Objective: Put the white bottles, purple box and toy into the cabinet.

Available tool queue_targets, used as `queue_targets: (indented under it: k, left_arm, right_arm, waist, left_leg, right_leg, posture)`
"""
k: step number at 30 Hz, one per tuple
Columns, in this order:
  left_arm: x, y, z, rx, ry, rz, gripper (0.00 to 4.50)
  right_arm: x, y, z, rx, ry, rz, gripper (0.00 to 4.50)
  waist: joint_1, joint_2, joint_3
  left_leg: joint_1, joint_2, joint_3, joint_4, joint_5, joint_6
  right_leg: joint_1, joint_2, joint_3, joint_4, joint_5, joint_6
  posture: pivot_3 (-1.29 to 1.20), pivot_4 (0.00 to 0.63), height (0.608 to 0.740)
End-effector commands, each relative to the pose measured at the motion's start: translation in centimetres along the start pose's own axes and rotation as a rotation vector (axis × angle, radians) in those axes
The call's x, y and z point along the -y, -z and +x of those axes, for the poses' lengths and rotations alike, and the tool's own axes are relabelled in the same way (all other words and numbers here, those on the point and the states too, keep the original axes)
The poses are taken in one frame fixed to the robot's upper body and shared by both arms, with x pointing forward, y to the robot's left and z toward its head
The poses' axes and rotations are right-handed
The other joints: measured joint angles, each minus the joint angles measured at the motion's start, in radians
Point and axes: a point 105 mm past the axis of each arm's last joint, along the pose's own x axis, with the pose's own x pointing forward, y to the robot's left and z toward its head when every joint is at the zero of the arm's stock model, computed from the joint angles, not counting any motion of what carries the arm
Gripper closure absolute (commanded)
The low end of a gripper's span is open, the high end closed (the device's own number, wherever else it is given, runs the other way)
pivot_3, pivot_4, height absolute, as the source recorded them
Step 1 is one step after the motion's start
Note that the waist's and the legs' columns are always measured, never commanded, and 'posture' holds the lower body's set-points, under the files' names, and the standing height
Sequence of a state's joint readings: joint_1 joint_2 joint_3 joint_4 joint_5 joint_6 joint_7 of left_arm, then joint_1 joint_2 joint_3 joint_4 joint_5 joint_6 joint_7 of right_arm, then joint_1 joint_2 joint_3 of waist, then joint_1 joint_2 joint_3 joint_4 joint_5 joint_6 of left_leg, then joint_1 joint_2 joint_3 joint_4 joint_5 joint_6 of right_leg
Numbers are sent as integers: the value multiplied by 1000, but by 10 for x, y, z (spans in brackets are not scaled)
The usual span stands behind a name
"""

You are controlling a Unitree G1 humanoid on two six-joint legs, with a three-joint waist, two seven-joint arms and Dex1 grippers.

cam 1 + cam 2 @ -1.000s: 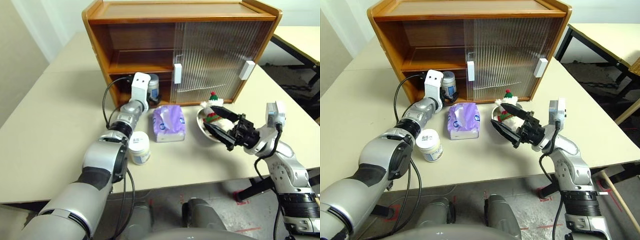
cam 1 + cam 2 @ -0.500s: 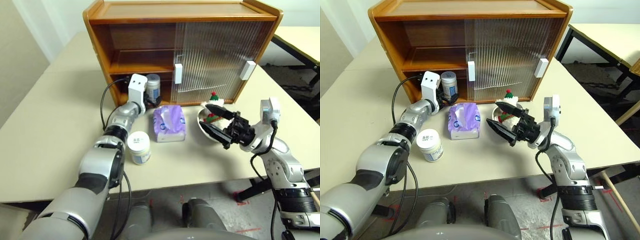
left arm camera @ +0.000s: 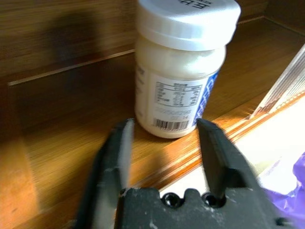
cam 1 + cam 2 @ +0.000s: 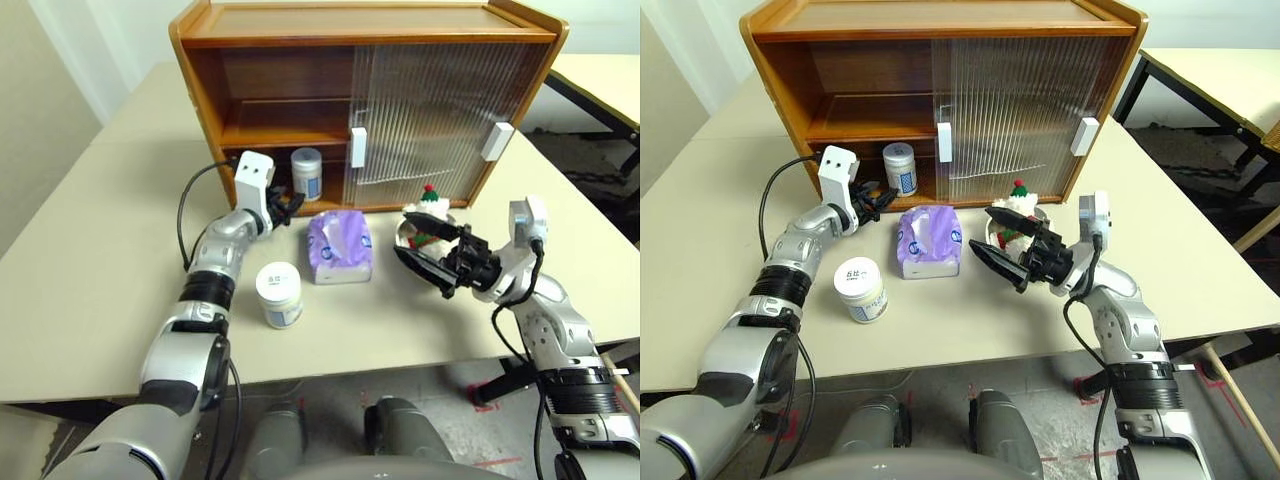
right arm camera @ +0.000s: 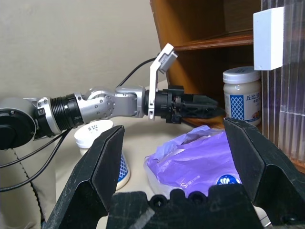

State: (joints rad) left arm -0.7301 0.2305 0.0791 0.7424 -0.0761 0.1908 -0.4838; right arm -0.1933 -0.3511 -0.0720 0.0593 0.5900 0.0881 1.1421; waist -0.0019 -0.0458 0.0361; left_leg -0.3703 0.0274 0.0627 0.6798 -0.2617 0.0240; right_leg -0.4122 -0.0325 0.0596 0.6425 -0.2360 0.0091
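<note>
White bottles: I see one (image 4: pixel 306 173) shelved in the cabinet (image 4: pixel 360 40), left claw (image 4: pixel 285 207) spread, empty; second bottle (image 4: pixel 279 294), purple box (image 4: pixel 338 247), toy (image 4: pixel 430 205) at 3 o'clock remain; right claw (image 4: pixel 432 258) spread.

Cabinet (image 4: pixel 270 25): glossy honey wood, ribbed translucent doors (image 4: pixel 425 95). Bottles (image 3: pixel 183 67): smooth white plastic. Purple box (image 4: pixel 338 248): soft, probably plastic film.

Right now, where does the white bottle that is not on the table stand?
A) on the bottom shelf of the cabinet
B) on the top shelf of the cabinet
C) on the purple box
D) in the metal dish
A: one white bottle stands upright on the bottom shelf of the cabinet, in its open left half, free of the left hand.
</note>
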Motion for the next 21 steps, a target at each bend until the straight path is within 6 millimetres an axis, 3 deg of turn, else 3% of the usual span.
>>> queue_targets:
  k: [1, 4, 14, 21]
  left_arm:
    - [-4, -2, -3, 3, -38, 0, 3308]
    - [-9, -2, -4, 12, -100, 2, 4451]
    - [-11, -2, 11, 2, -151, 2, 4451]
    - [-3, -13, 25, 2, -146, 28, 4451]
  right_arm:
    - [0, 2, 2, -6, -16, -11, 0]
    - [0, 3, 2, -3, -17, -14, 0]
    - [-1, 4, 2, -7, -17, -20, 0]
    - [-3, 3, -2, -15, 2, -30, 0]
  waist:
    - [3, 0, 0]
    - [5, 0, 0]
    - [16, 0, 0]
    - [17, 0, 0]
  left_leg:
    - [0, 0, 0, 0, 0, 0]
    - [0, 0, 0, 0, 0, 0]
    - [1, 0, 1, 0, 0, 0]
    - [0, -1, 1, 0, 0, 0]
  right_leg:
    - [0, 0, 0, 0, 0, 0]
    - [0, 0, 0, 0, 0, 0]
    - [0, 1, 0, 0, 1, -1]
    - [0, 1, 0, -1, 0, -1]
  posture:
    - [82, 0, 740]
    - [79, 0, 740]
    - [62, 0, 740]
    - [30, 0, 740]
